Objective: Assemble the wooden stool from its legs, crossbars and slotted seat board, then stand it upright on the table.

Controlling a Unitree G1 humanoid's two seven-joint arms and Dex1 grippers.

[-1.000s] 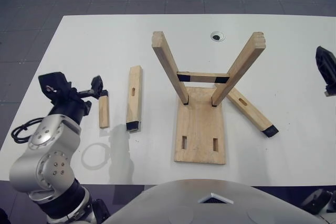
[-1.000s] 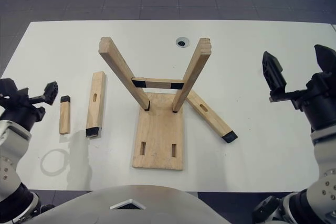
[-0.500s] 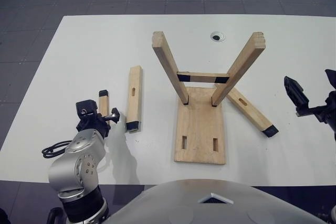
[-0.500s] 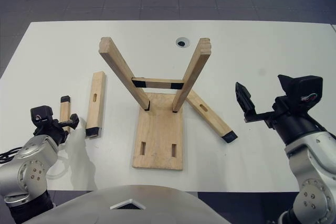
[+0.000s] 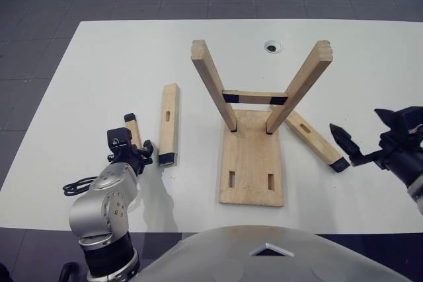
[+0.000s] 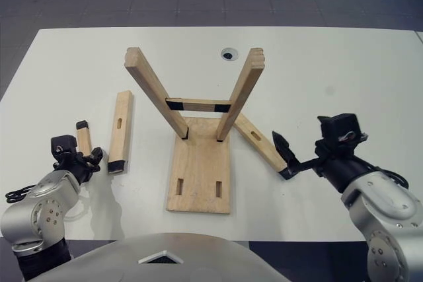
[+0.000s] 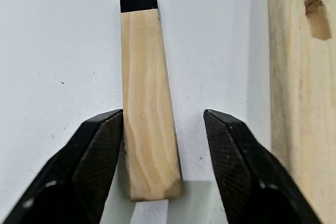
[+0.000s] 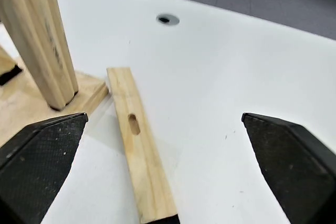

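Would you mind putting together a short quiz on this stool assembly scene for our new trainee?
1. True or false: two legs stand in the seat board, joined by a fitted crossbar.
2. How many loose legs lie flat on the table?
3. What does the open left gripper straddle? A) the short crossbar B) a loose leg C) the seat board

Key: 1 true; 2 two; 3 A.
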